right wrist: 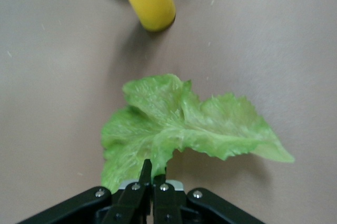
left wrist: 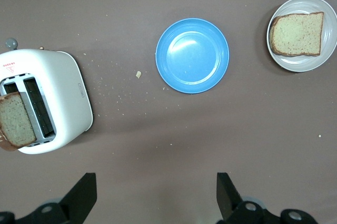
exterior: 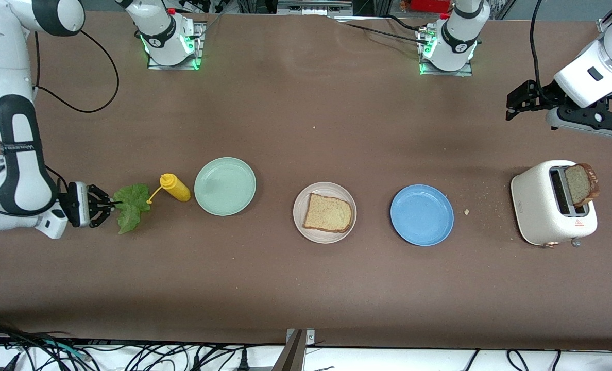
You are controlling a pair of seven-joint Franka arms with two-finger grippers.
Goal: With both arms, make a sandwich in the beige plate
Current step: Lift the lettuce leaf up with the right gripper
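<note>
A ruffled green lettuce leaf (exterior: 131, 204) lies on the table at the right arm's end. My right gripper (exterior: 114, 205) is shut on the leaf's edge (right wrist: 152, 168), low at table level. The beige plate (exterior: 324, 235) sits mid-table with one brown bread slice (exterior: 327, 213) lying flat in it; both also show in the left wrist view as plate (left wrist: 305, 64) and slice (left wrist: 296, 34). A second bread slice (exterior: 582, 184) stands up out of the white toaster (exterior: 540, 206). My left gripper (left wrist: 157, 197) hangs open and empty above the table near the toaster.
A yellow squeeze bottle (exterior: 174, 187) lies beside the lettuce, next to a mint-green plate (exterior: 225, 186). A blue plate (exterior: 422, 215) sits between the beige plate and the toaster. Crumbs are scattered beside the toaster.
</note>
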